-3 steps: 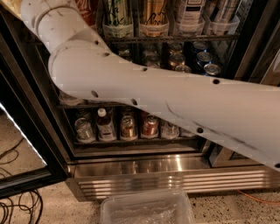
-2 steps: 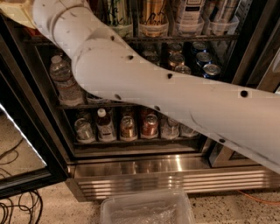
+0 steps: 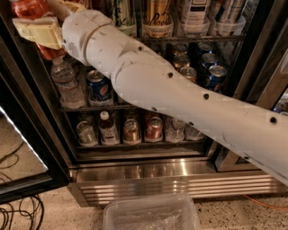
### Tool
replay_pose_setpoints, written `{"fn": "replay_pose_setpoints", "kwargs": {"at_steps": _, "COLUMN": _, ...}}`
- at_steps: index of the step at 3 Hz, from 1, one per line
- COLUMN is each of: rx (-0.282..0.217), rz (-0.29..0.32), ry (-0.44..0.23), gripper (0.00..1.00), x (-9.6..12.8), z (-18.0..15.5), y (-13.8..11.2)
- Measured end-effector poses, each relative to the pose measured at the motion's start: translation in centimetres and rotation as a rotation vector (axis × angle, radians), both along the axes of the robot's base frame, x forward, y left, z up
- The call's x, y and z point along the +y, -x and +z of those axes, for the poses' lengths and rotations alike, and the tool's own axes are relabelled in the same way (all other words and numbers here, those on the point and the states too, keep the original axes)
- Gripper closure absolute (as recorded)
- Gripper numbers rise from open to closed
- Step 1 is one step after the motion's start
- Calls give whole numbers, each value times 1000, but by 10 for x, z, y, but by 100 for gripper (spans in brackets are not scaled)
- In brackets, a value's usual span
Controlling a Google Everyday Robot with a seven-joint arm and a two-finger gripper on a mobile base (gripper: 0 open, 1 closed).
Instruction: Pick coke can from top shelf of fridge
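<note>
1. Gripper: upper left of the view, at the left edge of the fridge; fingers clasped around the coke can.
2. Coke can: held upright, level with the top shelf.
3. Next shelf down: water bottle, Pepsi can.

The gripper is seen at the upper left corner of the fridge, clamped around the coke can. Below it a water bottle is shelved, with a Pepsi can just beside it on the right.

tool top left clasping coke can, bottle beneath
</note>
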State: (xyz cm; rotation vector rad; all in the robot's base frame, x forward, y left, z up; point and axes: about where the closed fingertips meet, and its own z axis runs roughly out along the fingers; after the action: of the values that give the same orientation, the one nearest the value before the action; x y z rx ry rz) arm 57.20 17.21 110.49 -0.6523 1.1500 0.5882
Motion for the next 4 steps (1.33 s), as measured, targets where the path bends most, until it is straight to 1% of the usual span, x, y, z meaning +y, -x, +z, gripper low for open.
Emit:
{"fn": "replay_pose_setpoints", "kwargs": {"at_steps": 1, "rx": -1, "rz": 0, "ry": 0, "gripper": 100, "x": 0, "z": 0, "y": 0}}
{"fn": "replay_pose_setpoints", "kwargs": {"at_steps": 2, "rx": 20, "rz": 18, "ry": -25, "gripper": 100, "x": 0, "z": -7, "y": 9}}
{"fn": "replay_pose_setpoints", "kwargs": {"at_steps": 3, "rx": 66, "rz": 57, "ry": -66, "gripper": 100, "x": 1, "z": -21, "y": 34}}
{"fn": "replay_pose_setpoints", "kwargs": {"at_steps": 4, "rx": 112, "rz": 106, "ry": -96, "gripper": 100, "x": 4, "z": -30, "y": 70}}
